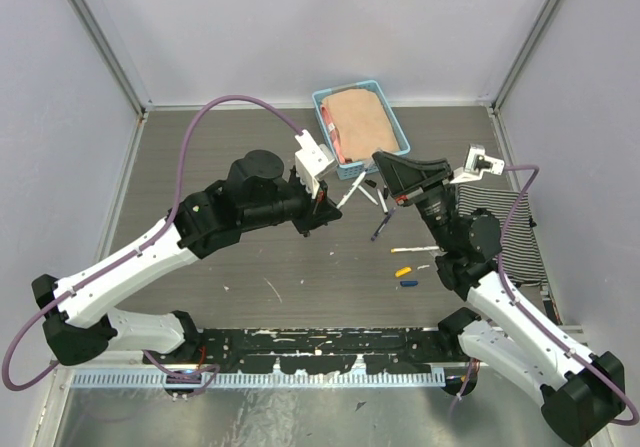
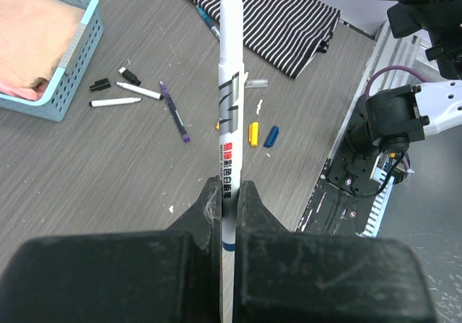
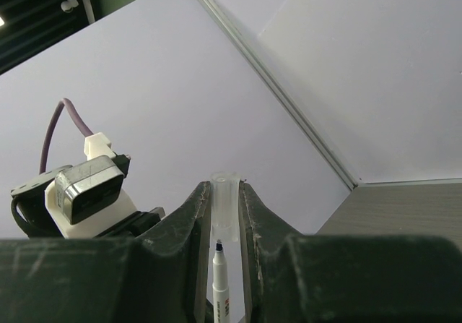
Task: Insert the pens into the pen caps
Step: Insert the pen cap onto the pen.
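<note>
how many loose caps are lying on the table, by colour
yellow cap: 1
blue cap: 1
black caps: 2
clear cap: 1
total: 5

A dark grey, wood-grained table (image 1: 230,137) sits boxed in by plain, pale lilac panels: a back wall (image 1: 320,27), a left wall (image 1: 50,117) and a right wall (image 1: 590,117). Silvery metal posts (image 1: 100,37) run up the corners. Along the near edge lie a scuffed black rail (image 1: 300,345) and a white slotted strip (image 1: 120,378). The light is soft and even.
</note>
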Available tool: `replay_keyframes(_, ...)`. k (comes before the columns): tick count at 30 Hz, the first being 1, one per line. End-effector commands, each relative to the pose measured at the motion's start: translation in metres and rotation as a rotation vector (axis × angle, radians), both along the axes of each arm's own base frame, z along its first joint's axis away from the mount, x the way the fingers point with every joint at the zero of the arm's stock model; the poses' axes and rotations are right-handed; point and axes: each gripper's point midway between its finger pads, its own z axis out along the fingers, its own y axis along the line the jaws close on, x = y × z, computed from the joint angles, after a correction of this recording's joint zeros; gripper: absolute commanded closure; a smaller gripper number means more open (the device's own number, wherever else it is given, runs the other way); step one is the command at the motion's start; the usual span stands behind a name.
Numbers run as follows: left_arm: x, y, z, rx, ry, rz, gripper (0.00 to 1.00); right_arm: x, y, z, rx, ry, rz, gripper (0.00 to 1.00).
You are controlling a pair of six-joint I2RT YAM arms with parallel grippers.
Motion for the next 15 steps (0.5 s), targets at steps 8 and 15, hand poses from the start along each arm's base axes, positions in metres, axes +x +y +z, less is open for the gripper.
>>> replay_keyframes(8, -0.0002, 0.0016, 0.0093, -0.029, -0.037, 0.001, 1.00, -0.0082, -0.0072, 0.0141, 0.010, -0.049, -0.027, 1.00)
replay_keyframes(15, 0.0002, 0.0004, 0.0069, -0.023, -0.035, -0.001, 1.00, -0.0060, -0.0040, 0.0097, 0.007, -0.038, -0.018, 1.00)
